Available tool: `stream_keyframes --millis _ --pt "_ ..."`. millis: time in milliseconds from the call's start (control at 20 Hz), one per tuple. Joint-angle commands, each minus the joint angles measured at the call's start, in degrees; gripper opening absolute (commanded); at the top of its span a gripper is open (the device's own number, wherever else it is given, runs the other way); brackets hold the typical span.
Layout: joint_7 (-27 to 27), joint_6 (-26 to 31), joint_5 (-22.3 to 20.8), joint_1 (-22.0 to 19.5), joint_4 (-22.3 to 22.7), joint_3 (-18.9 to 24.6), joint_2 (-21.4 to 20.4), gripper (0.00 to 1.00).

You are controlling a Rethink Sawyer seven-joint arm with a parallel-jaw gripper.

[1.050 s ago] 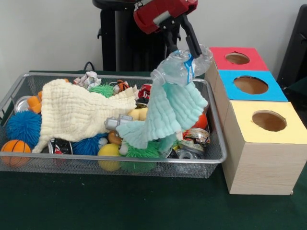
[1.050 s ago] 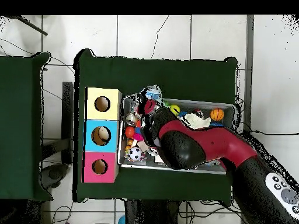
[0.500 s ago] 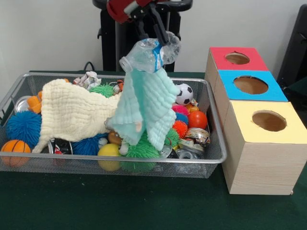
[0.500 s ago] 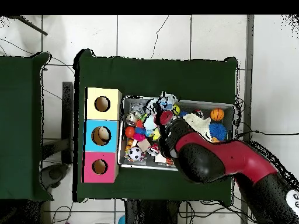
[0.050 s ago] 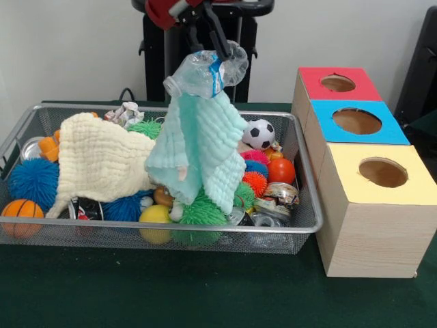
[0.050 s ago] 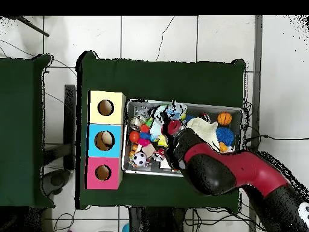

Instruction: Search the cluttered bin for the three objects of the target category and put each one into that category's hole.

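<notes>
My gripper (image 5: 210, 49) hangs high over the middle of the wire bin (image 5: 171, 231), shut on a crushed clear plastic bottle (image 5: 203, 72). A mint green cloth (image 5: 198, 150) dangles from the bottle, its lower end reaching the toys in the bin. At the right stand three boxes with round holes: red (image 5: 355, 87), blue (image 5: 382, 130), yellow (image 5: 410, 179). In the overhead view the red arm (image 6: 223, 172) covers the gripper; the boxes (image 6: 106, 140) sit left of the bin (image 6: 184, 104).
A cream cloth (image 5: 102, 160) drapes over the bin's left half. Around it lie a soccer ball (image 5: 258, 133), an orange ball (image 5: 280, 171), a small basketball (image 5: 20, 210), blue (image 5: 33, 181) and green (image 5: 198, 212) spiky balls and a crushed can (image 5: 276, 195).
The gripper carried the bottle and hanging cloth left, from near the boxes to above the bin's middle. The soccer ball and the orange ball behind the cloth came into view.
</notes>
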Motion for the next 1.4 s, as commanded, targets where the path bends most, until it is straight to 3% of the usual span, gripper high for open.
stream_keyframes --millis 50,800,1400 --pt "-4.4 6.3 -0.3 -0.8 4.1 3.2 -1.5 0.00" --pt "-0.4 1.2 -1.5 3.9 5.4 0.1 -0.8 0.00" --pt "-2.5 -3.7 -6.7 7.7 -0.4 -4.0 9.7 0.00"
